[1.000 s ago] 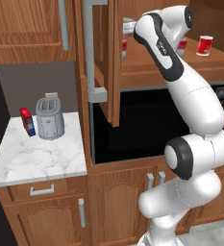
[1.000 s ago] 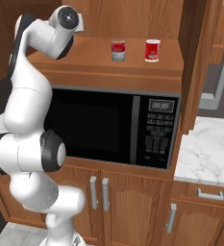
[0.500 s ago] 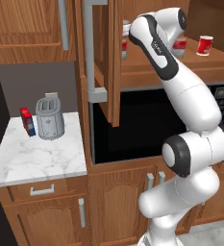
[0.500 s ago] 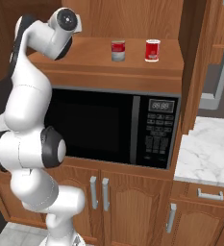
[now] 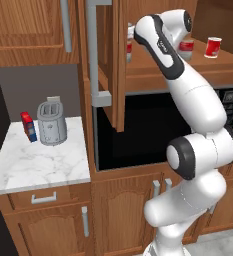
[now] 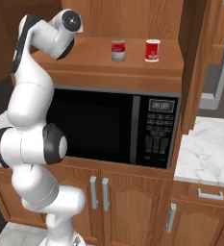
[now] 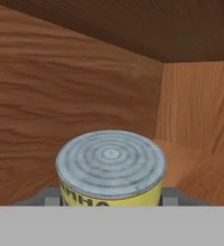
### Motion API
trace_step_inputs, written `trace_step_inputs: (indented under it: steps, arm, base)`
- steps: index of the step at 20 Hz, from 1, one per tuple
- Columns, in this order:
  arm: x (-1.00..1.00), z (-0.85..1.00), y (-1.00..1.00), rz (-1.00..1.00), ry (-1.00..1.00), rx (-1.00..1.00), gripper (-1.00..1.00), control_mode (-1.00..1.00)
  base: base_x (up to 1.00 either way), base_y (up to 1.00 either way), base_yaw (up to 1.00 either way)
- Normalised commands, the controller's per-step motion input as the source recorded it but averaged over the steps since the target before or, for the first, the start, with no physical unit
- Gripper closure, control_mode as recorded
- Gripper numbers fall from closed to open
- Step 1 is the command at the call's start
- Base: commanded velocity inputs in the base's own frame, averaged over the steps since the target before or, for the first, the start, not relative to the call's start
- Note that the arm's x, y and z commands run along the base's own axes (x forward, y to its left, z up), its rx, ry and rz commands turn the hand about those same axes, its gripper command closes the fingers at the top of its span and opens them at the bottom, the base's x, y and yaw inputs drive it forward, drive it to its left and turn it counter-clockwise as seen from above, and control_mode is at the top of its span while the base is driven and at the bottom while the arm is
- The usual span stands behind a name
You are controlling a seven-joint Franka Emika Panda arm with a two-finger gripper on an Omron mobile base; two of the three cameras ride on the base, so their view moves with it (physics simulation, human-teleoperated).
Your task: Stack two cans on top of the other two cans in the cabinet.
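The cabinet stands open above the microwave, its door (image 5: 109,75) swung out with a long grey bar handle (image 5: 92,50). My gripper (image 7: 111,202) is shut on a can (image 7: 111,168) with a grey ribbed lid and a yellow label, inside the cabinet near its wooden back wall and corner. A grey fingertip (image 7: 51,199) shows on each side of that can. Two more cans stand on the shelf (image 6: 99,67) to the right: a red and grey one (image 6: 118,50) and a red one (image 6: 153,50). Another can (image 5: 130,47) shows partly by the door edge, next to my hand.
A black microwave (image 6: 108,125) sits under the shelf. On the marble counter (image 5: 38,160) to the left stand a grey toaster (image 5: 51,122) and a small red and blue box (image 5: 28,126). Low wooden cupboards with silver handles run below.
My hand has edged slightly left inside the cabinet with the can still in it. The two cans on the right of the shelf have not moved.
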Motion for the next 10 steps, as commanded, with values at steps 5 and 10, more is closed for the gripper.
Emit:
trace_step_inputs:
  steps: [5,10]
  arm:
    - [0.00,-0.02,0.00,0.07,0.00,-0.04,1.00,-1.00]
    - [-0.01,0.00,0.00,0.06,0.00,-0.08,1.00,-1.00]
  base:
    - [0.00,0.00,0.00]
    - [0.00,0.00,0.00]
